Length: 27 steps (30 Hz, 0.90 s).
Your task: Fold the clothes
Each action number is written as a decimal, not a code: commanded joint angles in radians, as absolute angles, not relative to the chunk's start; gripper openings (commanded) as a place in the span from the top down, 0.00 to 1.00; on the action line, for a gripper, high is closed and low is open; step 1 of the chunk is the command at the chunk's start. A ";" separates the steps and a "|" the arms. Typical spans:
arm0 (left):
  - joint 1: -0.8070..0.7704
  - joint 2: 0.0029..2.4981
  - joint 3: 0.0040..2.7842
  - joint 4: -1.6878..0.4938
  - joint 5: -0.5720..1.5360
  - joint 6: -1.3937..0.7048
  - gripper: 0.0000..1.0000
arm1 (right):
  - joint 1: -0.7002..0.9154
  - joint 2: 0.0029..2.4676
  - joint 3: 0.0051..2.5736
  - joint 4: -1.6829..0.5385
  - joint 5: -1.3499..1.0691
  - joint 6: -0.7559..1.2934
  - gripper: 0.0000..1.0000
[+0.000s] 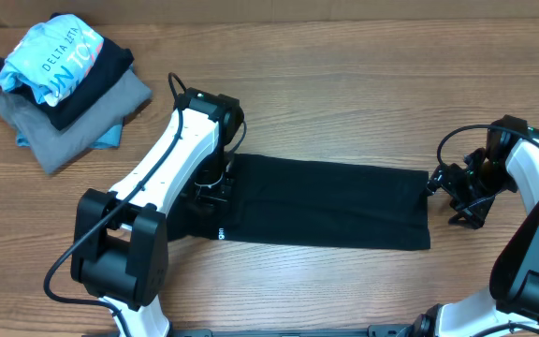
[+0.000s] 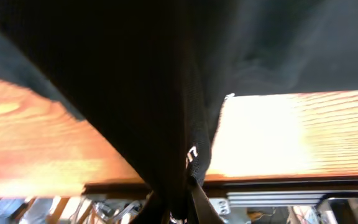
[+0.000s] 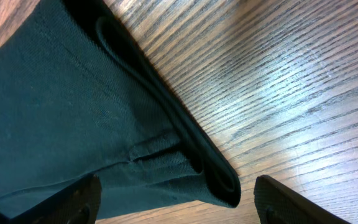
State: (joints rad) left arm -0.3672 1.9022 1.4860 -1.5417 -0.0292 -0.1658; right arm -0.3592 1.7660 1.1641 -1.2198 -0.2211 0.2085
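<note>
The clothes (image 1: 326, 201), one black garment, lie as a long folded strip across the middle of the table. My left gripper (image 1: 215, 190) is at the strip's left end, shut on a bunch of the fabric. In the left wrist view the black cloth (image 2: 135, 81) rises out of the left gripper (image 2: 182, 210), and tiny white logo text (image 2: 191, 154) shows near a hem. My right gripper (image 1: 449, 195) is at the strip's right end. In the right wrist view the right gripper (image 3: 179, 202) stands open, and the folded corner (image 3: 219, 180) lies between its fingers, unclamped.
A pile with a light-blue printed shirt (image 1: 50, 58) on a grey folded garment (image 1: 64, 131) sits at the back left corner. The table's front edge and a metal rail (image 2: 291, 198) run well clear of the left gripper. Bare wood (image 3: 278, 87) lies right of the garment.
</note>
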 commanded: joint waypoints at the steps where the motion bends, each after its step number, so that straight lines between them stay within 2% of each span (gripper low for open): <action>1: -0.372 1.893 1.499 -1.563 -0.077 -0.206 0.93 | -0.362 1.747 1.181 -1.216 -0.225 0.208 0.17; 8: -0.375 1.893 1.480 -1.551 -0.078 -0.206 0.89 | -0.362 1.747 1.181 -1.213 -0.226 0.208 0.17; 17: -0.373 1.893 1.400 -1.533 -0.097 -0.207 0.89 | -0.362 1.747 1.181 -1.209 -0.226 0.208 0.16; 18: -0.373 1.893 1.398 -1.533 -0.097 -0.207 0.86 | -0.362 1.747 1.181 -1.209 -0.226 0.208 0.16; 20: -0.373 1.893 1.398 -1.538 -0.097 -0.207 0.72 | -0.362 1.747 1.181 -1.209 -0.226 0.208 0.16; 22: -0.373 1.892 1.398 -1.541 -0.110 -0.207 0.53 | -0.362 1.747 1.181 -1.209 -0.226 0.208 0.16; 27: -0.371 1.892 1.438 -1.525 -0.162 -0.211 0.46 | -0.362 1.747 1.181 -1.205 -0.226 0.208 0.15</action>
State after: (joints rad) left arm -0.3668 1.9022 1.4006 -1.5364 -0.1177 -0.2008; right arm -0.3592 1.7660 1.1641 -1.2125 -0.2211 0.2089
